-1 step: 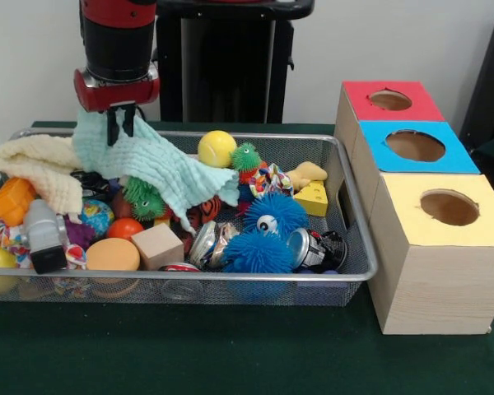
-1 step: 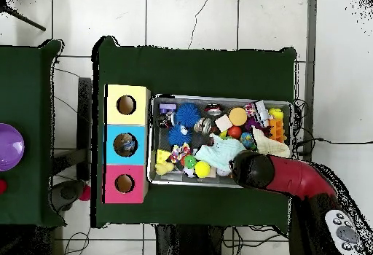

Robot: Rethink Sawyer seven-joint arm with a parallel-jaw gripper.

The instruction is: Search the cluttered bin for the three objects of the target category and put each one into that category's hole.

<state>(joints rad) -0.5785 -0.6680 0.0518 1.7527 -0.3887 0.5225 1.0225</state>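
Green tabletop (image 1: 230,362) carries a wire bin (image 1: 358,271), packed with toys, and beside it three wooden boxes: yellow-topped box (image 1: 432,263), blue-topped box (image 1: 413,146), red-topped box (image 1: 390,100), one hole apiece. Overhead, something appears to lie inside the blue hole; contents unclear. Arm (image 1: 118,37) is down over the bin's far side. Mint-green cloth (image 1: 160,164) lifted at one corner, draping back over the clutter; pincer (image 1: 121,125) clamped on that corner. Cream cloth (image 1: 41,164) lies beside it. Judgement: early going, first cloth in hand, nothing delivered for certain.
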